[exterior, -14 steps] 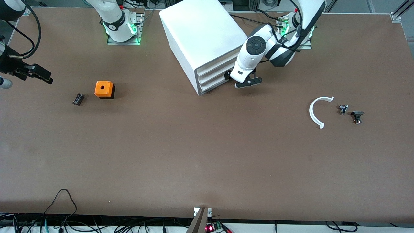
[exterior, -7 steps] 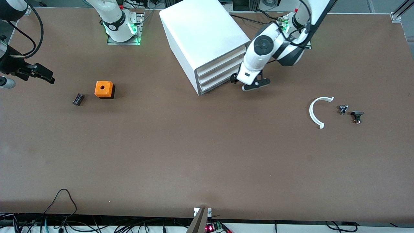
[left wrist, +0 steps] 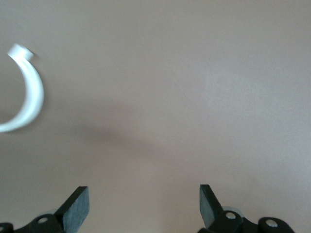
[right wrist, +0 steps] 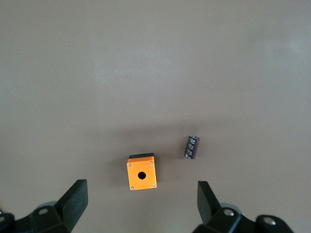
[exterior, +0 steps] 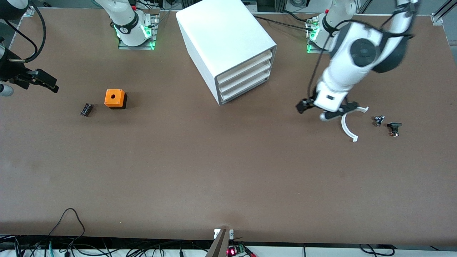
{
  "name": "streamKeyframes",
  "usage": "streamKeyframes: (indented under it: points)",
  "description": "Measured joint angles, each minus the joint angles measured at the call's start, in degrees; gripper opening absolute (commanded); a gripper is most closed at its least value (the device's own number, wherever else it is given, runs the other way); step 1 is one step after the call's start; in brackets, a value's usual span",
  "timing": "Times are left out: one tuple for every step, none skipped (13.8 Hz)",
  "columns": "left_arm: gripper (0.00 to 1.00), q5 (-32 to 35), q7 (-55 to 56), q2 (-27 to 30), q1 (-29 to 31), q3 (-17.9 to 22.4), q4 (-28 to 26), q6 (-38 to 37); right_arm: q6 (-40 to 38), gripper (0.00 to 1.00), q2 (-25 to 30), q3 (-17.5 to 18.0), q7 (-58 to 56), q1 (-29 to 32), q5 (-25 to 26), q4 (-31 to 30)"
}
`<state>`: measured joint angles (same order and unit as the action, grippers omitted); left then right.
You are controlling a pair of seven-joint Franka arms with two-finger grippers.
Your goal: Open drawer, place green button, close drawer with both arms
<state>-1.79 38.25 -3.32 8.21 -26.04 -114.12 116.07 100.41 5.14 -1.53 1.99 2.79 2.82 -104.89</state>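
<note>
brown matte surface point(exterior: 214, 171), cables along the front-camera edge, metal framing past the arm bases. white cabinet point(exterior: 225, 39) stood angled between the two bases, all three drawers flush; the lowest drawer point(exterior: 246, 89) was shut. button not seen in any view, can't say where it was.

toward the right arm's end: orange cube point(exterior: 115, 98) with a hole, small black cylinder point(exterior: 86, 109) beside it and a bit nearer the front camera, the two apart. same two showed in the right wrist view, cube point(right wrist: 141, 173) and cylinder point(right wrist: 192, 146). toward the left arm's end: white curved piece point(exterior: 347, 128), then two small dark parts point(exterior: 379, 120) point(exterior: 394, 128) close together.

left claw point(exterior: 323, 111) hung over bare surface just beside the white curved piece point(left wrist: 26, 97), fingers point(left wrist: 77, 206) spread wide, holding nothing. right claw point(exterior: 35, 80) waited at the right arm's end of the surface, up over the cube area, fingers point(right wrist: 73, 196) spread wide too, empty.

vs earlier: a second ago the left claw was at the front of the lowest drawer, half a second ago just off the cabinet's corner; by now it had swung clear over to the curved piece. drawers looked the same, shut. right claw barely shifted. cube, cylinder, curved piece and small parts stayed put.
</note>
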Motion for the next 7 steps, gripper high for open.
streamKeyframes:
  points:
    - [1.0,0.0,-3.2,0.5,0.1,2.2,4.5,-5.4,0.0,1.0,0.0,0.0,0.0,0.0,0.0,0.0]
    - [1.0,0.0,-6.5,1.2,0.2,4.0,8.8,-10.7,0.0,1.0,0.0,0.0,0.0,0.0,0.0,0.0]
    - [1.0,0.0,-9.8,2.0,0.3,5.6,12.7,-15.4,0.0,1.0,0.0,0.0,0.0,0.0,0.0,0.0]
    - [1.0,0.0,-12.3,3.0,0.3,7.1,15.7,-19.2,0.0,1.0,0.0,0.0,0.0,0.0,0.0,0.0]
    - [1.0,0.0,-14.2,4.1,0.2,8.8,17.8,-21.9,0.0,1.0,0.0,0.0,0.0,0.0,0.0,0.0]
    - [1.0,0.0,-16.1,5.2,0.2,10.6,18.9,-23.4,0.0,1.0,0.0,0.0,0.0,0.0,0.0,0.0]
    - [1.0,0.0,-18.6,6.2,0.0,12.4,19.4,-24.5,0.0,1.0,0.0,0.1,0.0,0.0,0.0,0.0]
